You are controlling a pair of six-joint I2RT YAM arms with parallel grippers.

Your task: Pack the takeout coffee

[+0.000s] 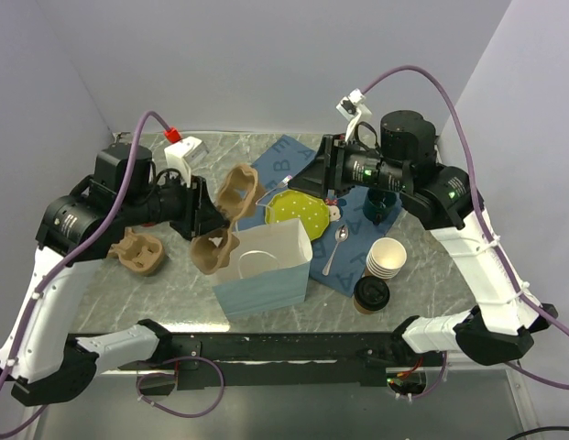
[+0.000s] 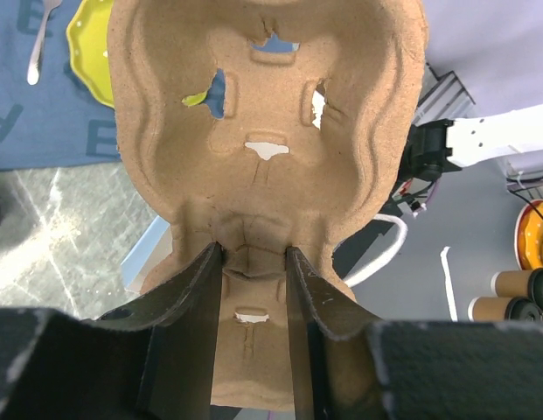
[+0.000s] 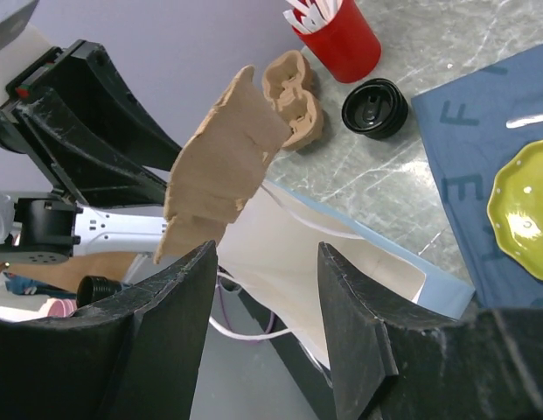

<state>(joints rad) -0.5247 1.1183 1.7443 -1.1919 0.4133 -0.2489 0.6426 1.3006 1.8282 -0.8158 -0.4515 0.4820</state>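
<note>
The takeout coffee (image 1: 370,293), a tan cup with a black lid, stands at the table's front right, far from both grippers. My left gripper (image 1: 208,220) (image 2: 254,254) is shut on the middle ridge of a brown pulp cup carrier (image 1: 240,194) (image 2: 271,105). It holds the carrier tilted in the air just above the left rim of an open light-blue paper bag (image 1: 263,266). My right gripper (image 1: 307,183) (image 3: 267,262) hangs open and empty over the yellow plate (image 1: 298,209), its view looking down into the bag (image 3: 341,271) with the carrier (image 3: 223,157) beside it.
A second cup carrier (image 1: 137,252) (image 3: 293,96) lies at the left. A spoon (image 1: 337,247) and a dark mug (image 1: 380,206) sit on the blue mat (image 1: 284,160), a stack of lidless paper cups just off its right edge. A loose black lid (image 3: 373,108) and a red cup (image 3: 337,35) show in the right wrist view.
</note>
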